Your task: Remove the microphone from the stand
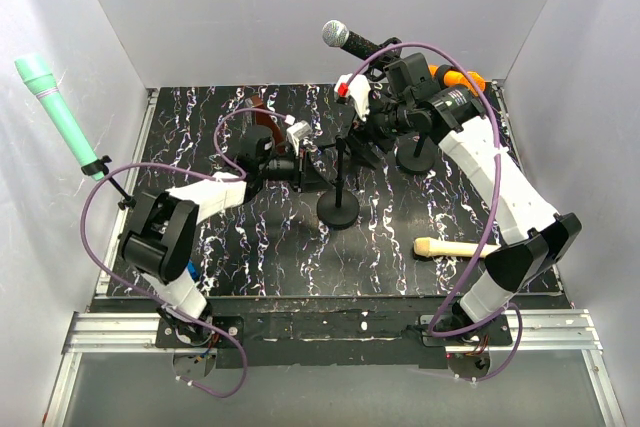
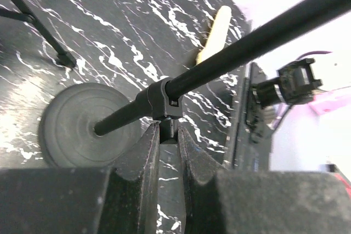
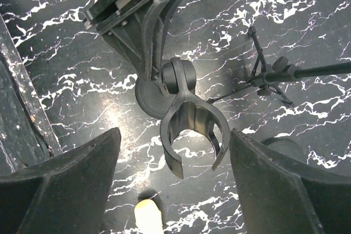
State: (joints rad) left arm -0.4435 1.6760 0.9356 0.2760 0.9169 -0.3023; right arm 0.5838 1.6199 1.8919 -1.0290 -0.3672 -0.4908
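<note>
Fingers of your left gripper are pressed together on the stand, pinching the small tab under the collar on its pole. The round base shows beyond. Your right gripper hangs over the stand's empty clip, its fingers spread wide and touching nothing. The cream microphone lies flat on the black marbled table, well apart from the stand and near your right arm. A black microphone with a silver head shows past your right wrist. Another stand carries it.
</note>
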